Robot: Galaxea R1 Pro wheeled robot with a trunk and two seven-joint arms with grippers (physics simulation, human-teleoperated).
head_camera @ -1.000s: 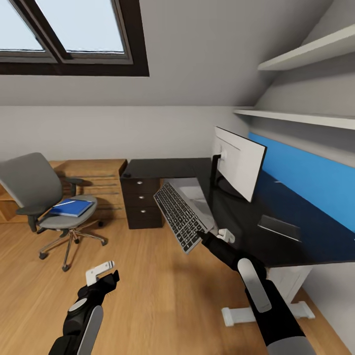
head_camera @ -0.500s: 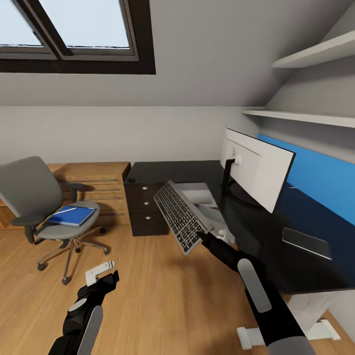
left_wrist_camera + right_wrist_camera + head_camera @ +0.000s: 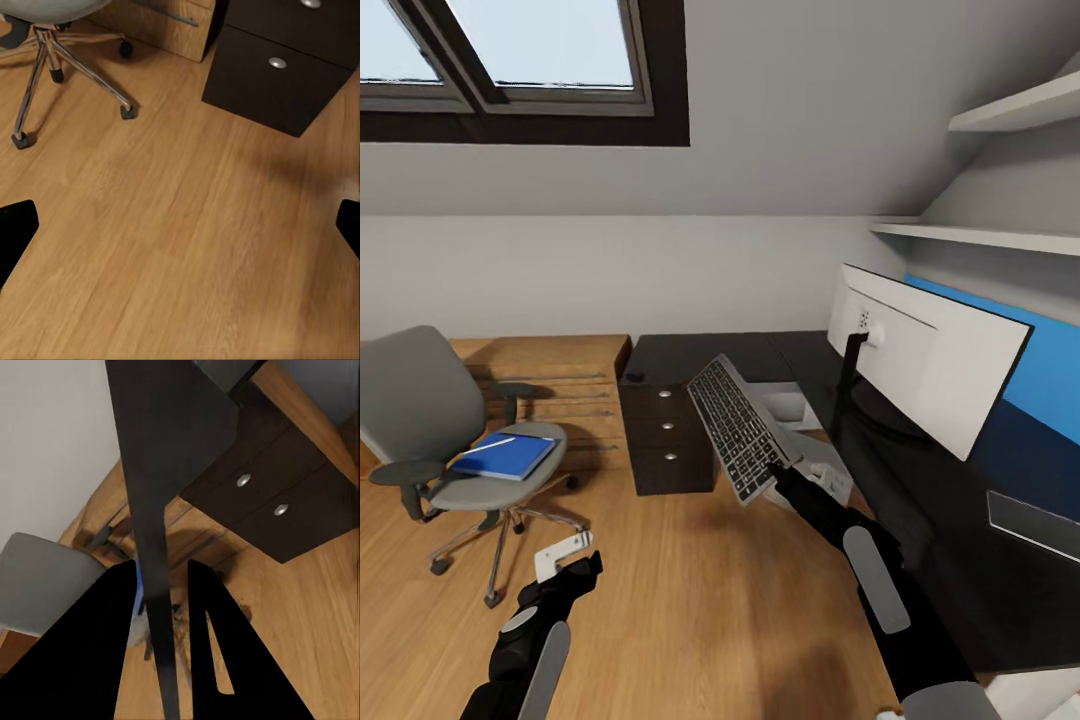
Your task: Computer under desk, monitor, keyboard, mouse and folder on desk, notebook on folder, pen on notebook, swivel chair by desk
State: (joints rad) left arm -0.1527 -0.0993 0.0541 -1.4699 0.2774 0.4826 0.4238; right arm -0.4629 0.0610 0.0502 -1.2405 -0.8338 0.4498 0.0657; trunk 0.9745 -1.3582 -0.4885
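Note:
My right gripper [image 3: 773, 472] is shut on the near end of the slim keyboard [image 3: 742, 428], which hangs tilted in the air in front of the black desk [image 3: 700, 352]. In the right wrist view the keyboard [image 3: 156, 540] shows edge-on between the two black fingers [image 3: 105, 652]. The monitor [image 3: 932, 362] stands on the desk with its white back to me. A grey notebook [image 3: 1032, 522] lies on the desk at the far right. The swivel chair [image 3: 422, 405] stands at the left and carries the blue folder [image 3: 508, 457] with the pen [image 3: 484, 445] on it. My left gripper [image 3: 567, 556] hangs open over the floor.
An oak drawer chest [image 3: 555, 372] sits against the wall between the chair and the desk drawers [image 3: 670, 430]. A light grey box [image 3: 788, 402] shows under the desk behind the keyboard. Wall shelves [image 3: 1000, 236] hang above the desk. The chair's star base [image 3: 64, 56] stands on the wood floor.
The whole view has shifted: the desk and monitor look nearer and further right. The keyboard stays in my right gripper, a little higher and to the right. The left arm is unchanged.

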